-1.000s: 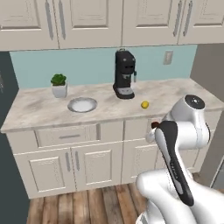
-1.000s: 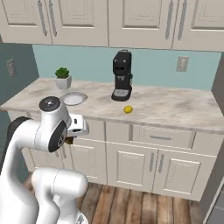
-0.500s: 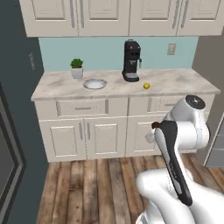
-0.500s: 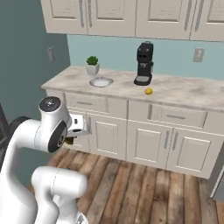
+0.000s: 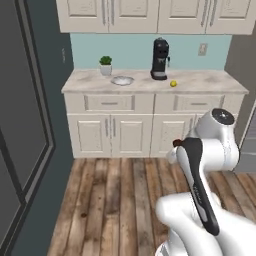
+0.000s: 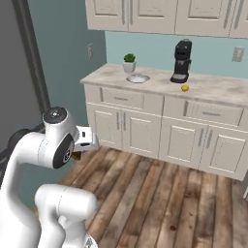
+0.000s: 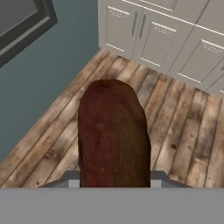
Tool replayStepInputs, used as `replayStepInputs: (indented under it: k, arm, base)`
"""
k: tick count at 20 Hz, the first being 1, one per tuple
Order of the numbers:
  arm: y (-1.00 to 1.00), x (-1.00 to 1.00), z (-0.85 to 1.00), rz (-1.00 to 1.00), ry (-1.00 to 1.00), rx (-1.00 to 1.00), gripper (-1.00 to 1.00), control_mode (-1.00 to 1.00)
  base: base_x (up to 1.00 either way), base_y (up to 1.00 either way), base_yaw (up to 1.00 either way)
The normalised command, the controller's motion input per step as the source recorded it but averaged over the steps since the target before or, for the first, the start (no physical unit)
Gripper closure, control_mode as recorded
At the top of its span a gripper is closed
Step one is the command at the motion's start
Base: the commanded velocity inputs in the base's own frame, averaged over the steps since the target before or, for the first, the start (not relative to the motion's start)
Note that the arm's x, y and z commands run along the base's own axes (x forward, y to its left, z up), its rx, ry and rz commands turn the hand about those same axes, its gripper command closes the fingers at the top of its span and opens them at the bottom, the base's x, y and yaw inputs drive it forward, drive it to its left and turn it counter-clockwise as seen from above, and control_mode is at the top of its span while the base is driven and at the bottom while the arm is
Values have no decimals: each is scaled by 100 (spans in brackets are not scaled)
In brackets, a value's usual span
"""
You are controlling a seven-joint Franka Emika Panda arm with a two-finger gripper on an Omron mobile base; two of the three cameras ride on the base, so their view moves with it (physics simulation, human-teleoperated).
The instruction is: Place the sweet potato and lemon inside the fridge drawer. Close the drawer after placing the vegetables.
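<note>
The sweet potato, dark brown and stubby, stands up between the jaws of my gripper, which is shut on it above the wooden floor. In the right base view a sliver of the sweet potato peeks out under the white hand beside the arm's shoulder. The lemon, a tiny yellow fruit, lies on the counter right of the coffee machine, far from the hand; it also appears as the lemon in the right base view. The fridge drawer is out of view.
The marble counter carries a black coffee machine, a white plate and a potted plant. White cabinet doors stand below it. A tall dark framed panel fills the left. Wooden floor lies between.
The whole picture has shifted: the base has backed away from the counter, which now looks farther off, and the dark panel has come in at the left. The grip on the sweet potato is unchanged.
</note>
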Motion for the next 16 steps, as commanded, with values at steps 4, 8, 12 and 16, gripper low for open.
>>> replayStepInputs:
  k: [4,8,12,16]
  arm:
    - [0,0,0,0,0,0,100,100]
    - [0,0,0,0,0,0,100,100]
    - [0,0,0,0,0,0,100,100]
    - [0,0,0,0,0,0,100,100]
  base:
    - [-71,-56,-18]
    - [-43,-64,-59]
    - [-4,-86,-64]
    - [14,-100,-45]
